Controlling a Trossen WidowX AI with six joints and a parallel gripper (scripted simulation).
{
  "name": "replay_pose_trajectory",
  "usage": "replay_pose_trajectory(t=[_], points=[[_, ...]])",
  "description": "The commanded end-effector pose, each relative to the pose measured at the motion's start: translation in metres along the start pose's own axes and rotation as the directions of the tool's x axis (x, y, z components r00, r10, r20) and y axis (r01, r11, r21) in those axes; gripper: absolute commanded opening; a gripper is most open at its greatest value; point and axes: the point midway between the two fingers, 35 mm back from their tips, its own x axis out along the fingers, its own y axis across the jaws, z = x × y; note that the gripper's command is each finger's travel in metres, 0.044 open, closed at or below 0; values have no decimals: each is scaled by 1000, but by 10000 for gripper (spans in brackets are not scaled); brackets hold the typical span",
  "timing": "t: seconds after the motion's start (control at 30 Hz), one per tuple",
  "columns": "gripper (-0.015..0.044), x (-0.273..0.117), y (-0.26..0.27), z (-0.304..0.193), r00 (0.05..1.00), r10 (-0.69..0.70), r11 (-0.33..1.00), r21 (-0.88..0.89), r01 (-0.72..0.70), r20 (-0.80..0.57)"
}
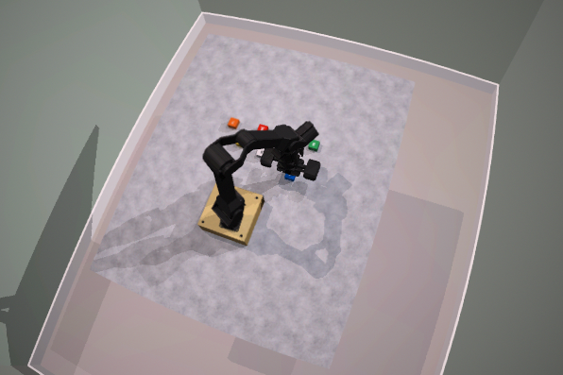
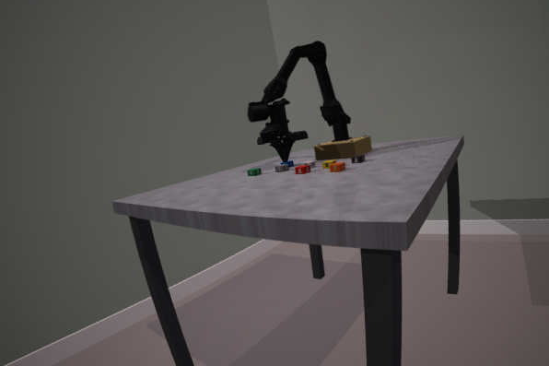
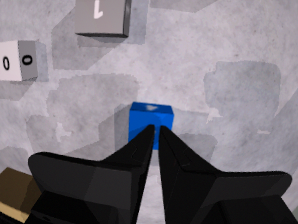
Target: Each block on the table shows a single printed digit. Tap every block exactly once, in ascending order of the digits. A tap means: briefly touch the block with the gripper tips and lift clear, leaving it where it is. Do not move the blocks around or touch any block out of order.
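"Blue block, right under the gripper! Are the tips touching it?"

"I can't tell. They are at its top or just over it. The two fingers are pinched close together, with nothing in them."

"Which way should it go next?"

"I think down a tiny bit if it isn't touching, then straight up. The tips point down at the block, so a sideways slide could push it."

"What number is on top?"

"The tips hide it. I guess it's the next one to tap."

"What's near it?"

"The grey block says 1, and the white block says 0. Both sit apart from the blue one."

"And farther off?"

"The green block, then red, yellow and orange. A black block sits by the arm's wooden base on the bench. Going up high should keep the tips off all of those."
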Motion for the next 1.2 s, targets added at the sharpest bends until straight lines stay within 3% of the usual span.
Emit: replay_pose_trajectory(t=[0.0, 0.3, 0.47, 0.7, 1.17], points=[[20, 2, 1, 0, 1000, 5, 1000, -3, -5, 3], [20, -38, 0, 2, 1000, 5, 1000, -3, -5, 4], [20, -106, 0, 1, 1000, 4, 1000, -3, -4, 4], [20, -109, 6, 9, 1000, 6, 1000, -10, -6, 6], [20, -114, 150, 133, 1000, 19, 1000, -3, -19, 15]])
